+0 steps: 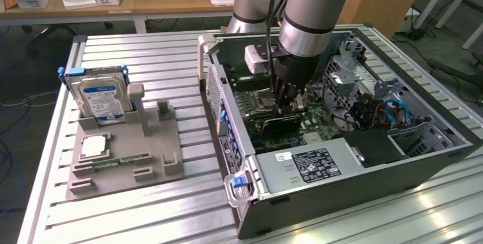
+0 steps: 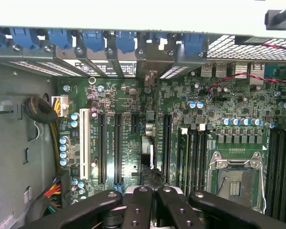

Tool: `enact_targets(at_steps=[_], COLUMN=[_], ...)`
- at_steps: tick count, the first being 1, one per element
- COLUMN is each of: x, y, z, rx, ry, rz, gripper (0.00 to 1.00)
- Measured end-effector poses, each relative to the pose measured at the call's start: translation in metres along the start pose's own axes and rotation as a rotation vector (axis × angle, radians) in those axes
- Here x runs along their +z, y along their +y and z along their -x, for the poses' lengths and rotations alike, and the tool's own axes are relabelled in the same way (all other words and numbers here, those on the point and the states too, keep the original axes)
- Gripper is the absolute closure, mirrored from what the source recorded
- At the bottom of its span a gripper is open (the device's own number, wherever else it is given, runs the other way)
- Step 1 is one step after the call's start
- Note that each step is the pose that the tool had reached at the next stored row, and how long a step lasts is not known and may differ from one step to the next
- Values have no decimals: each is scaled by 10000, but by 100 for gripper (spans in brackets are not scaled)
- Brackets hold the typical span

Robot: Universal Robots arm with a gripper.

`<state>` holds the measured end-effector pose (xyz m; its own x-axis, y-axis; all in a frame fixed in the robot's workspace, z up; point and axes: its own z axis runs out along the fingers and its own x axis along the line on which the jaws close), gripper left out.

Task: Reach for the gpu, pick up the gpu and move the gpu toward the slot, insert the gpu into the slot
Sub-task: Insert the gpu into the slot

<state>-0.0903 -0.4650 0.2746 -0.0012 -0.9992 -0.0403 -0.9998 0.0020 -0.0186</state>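
Pincer (image 1: pixel 291 108) closed on gpu (image 1: pixel 275 124), fingers (image 2: pixel 144 205) pressed together. Gpu stands on edge inside open computer case (image 1: pixel 422 159), over green motherboard (image 2: pixel 133 143), at slot (image 2: pixel 152 157).

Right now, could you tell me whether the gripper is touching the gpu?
Touching: in the exterior view the gripper is inside the case, its fingers shut on the top edge of the gpu.

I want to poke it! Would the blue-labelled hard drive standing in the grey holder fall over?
Probably not easily: the hard drive stands on edge, seemingly wedged in the grey holder. Its metal case looks stiff and likely heavy for its size. Lifted out, its smooth sides might slip.
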Motion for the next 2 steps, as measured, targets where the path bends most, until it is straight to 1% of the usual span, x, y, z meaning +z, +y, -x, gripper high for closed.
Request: enact_targets(at_steps=[2], x=[0], y=[0], z=[0], rx=[0], ry=[0], rz=[0], gripper=[90])
